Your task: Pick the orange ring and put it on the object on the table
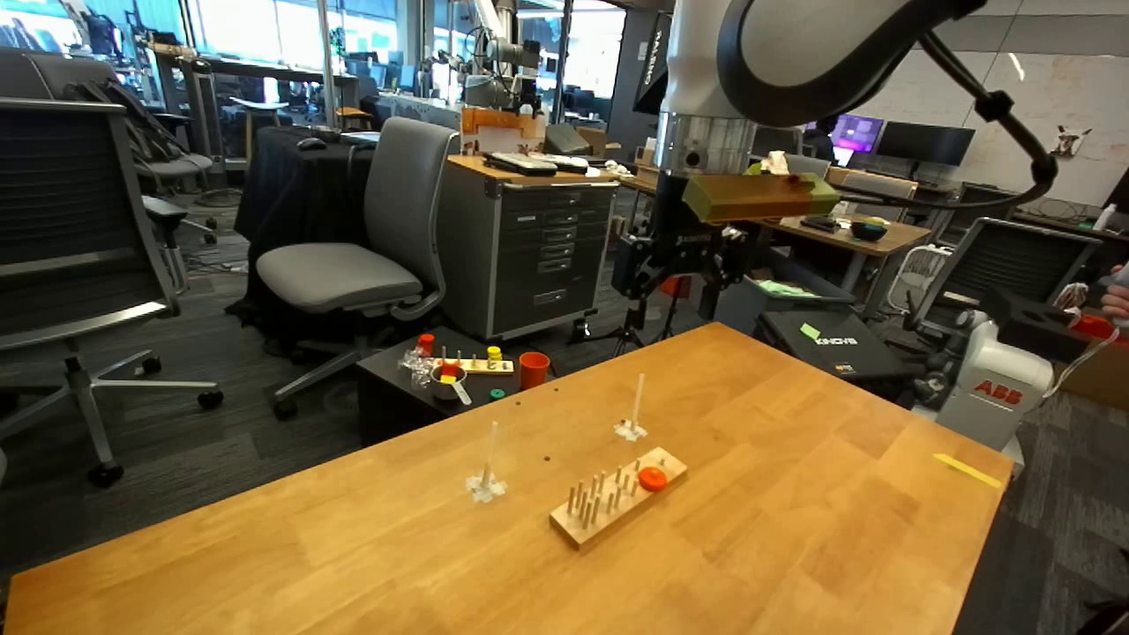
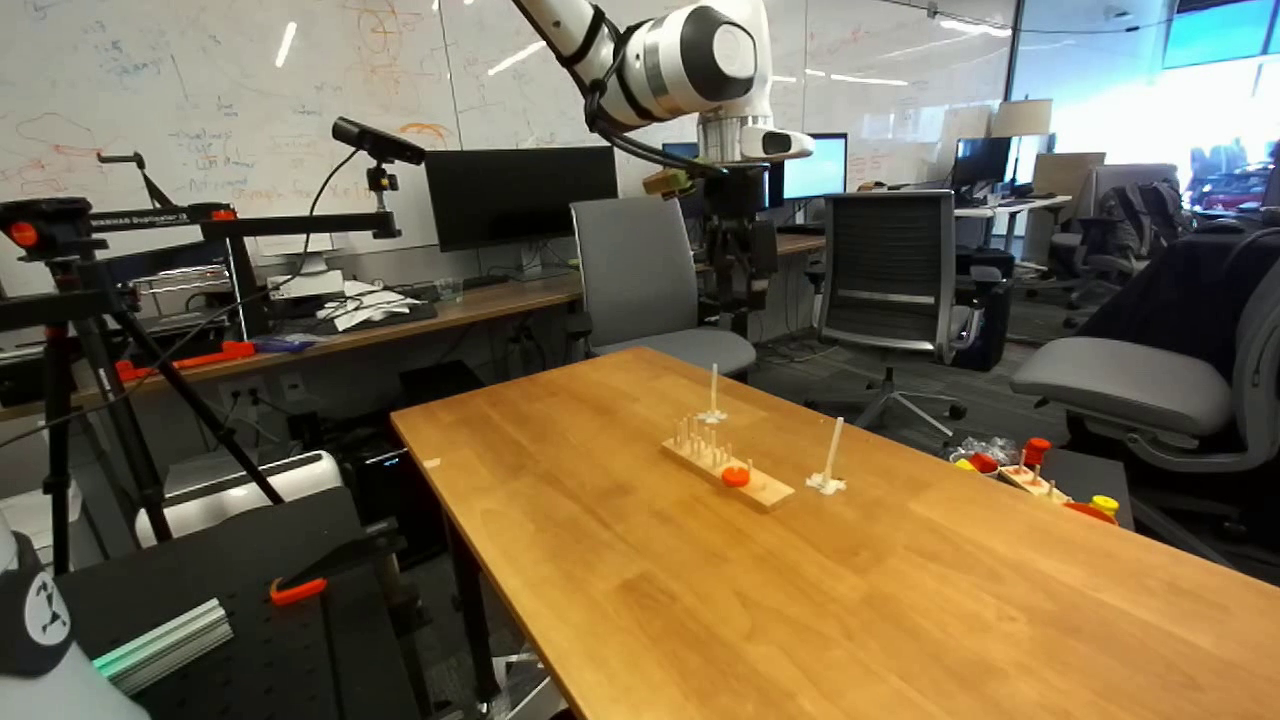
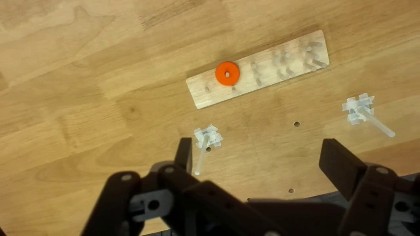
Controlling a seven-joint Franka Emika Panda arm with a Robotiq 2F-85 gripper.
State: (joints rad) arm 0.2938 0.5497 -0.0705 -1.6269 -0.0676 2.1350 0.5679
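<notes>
1. Ring (image 3: 227,67), bright orange, sits on the light-wood peg board (image 3: 269,70), and the tip of 1 peg (image 3: 227,74) shows in its hole.
2. That's toward the sparser end btw, most other pegs (image 3: 309,49) crowd the opposite end.
3. Skinny pale stand (image 3: 201,154) pokes up from the worktop (image 1: 758,564) near the ring's end, 2nd stand (image 3: 375,121) is near the crowded end, both with whitish patches at the base.
4. Tool (image 3: 257,154) hangs well above all that, jaws spread wide.
5. In an exterior view there's a yellow strip (image 1: 966,470) by the worktop's edge, plus a low black table (image 1: 397,414) past another edge with an orange-red cup (image 1: 534,370) on it.
</notes>
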